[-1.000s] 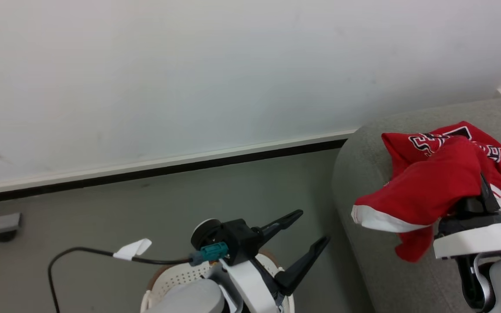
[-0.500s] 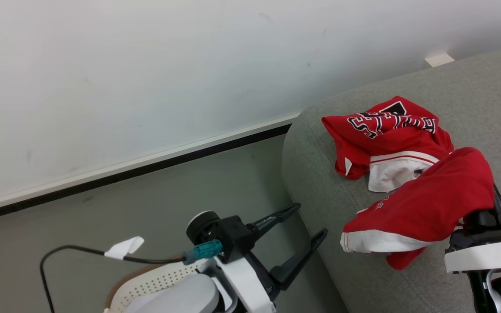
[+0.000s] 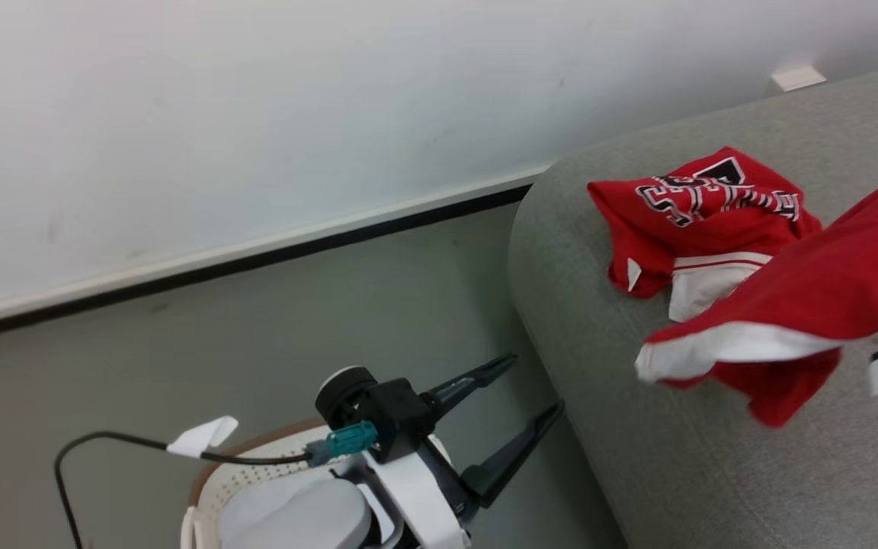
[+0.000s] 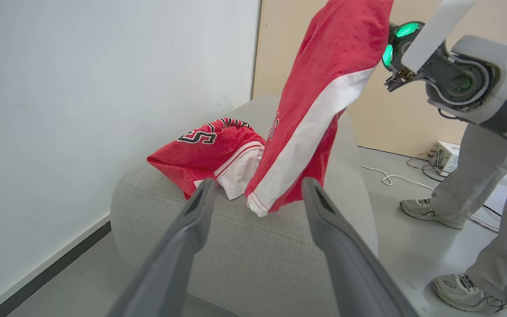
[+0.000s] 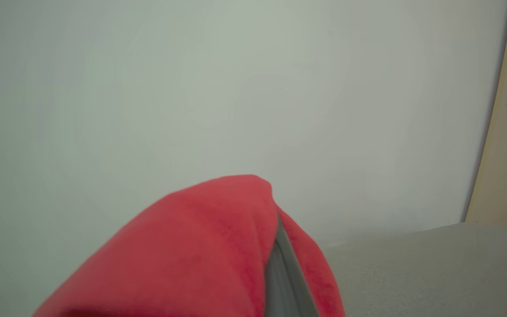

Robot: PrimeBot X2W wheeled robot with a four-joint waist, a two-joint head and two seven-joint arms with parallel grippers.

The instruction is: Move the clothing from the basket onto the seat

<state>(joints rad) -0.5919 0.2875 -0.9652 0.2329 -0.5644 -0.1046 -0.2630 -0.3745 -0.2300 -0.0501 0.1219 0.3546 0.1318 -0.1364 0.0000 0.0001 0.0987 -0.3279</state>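
Observation:
One piece of red clothing [image 3: 702,202] with black-and-white letters lies crumpled on the grey seat [image 3: 599,328]. A second red garment with a white band [image 3: 797,297] hangs above the seat, draped over my right gripper [image 5: 277,246], which is shut on it. The left wrist view shows this garment [image 4: 324,101] dangling with its hem just above the cushion [image 4: 244,251]. My left gripper [image 3: 534,383] is open and holds nothing, hovering over the floor between the seat and the cream basket [image 3: 210,480]. My left arm hides the basket's inside.
A white wall with a dark skirting runs behind the seat. A black cable with a white tag [image 3: 195,438] trails over the floor beside the basket. A person's legs [image 4: 478,176] and shoes stand right of the seat, near floor cables and a small white box [image 4: 442,154].
The head camera has shifted. My right gripper has carried the hanging garment up and to the right. The left gripper stays open in place.

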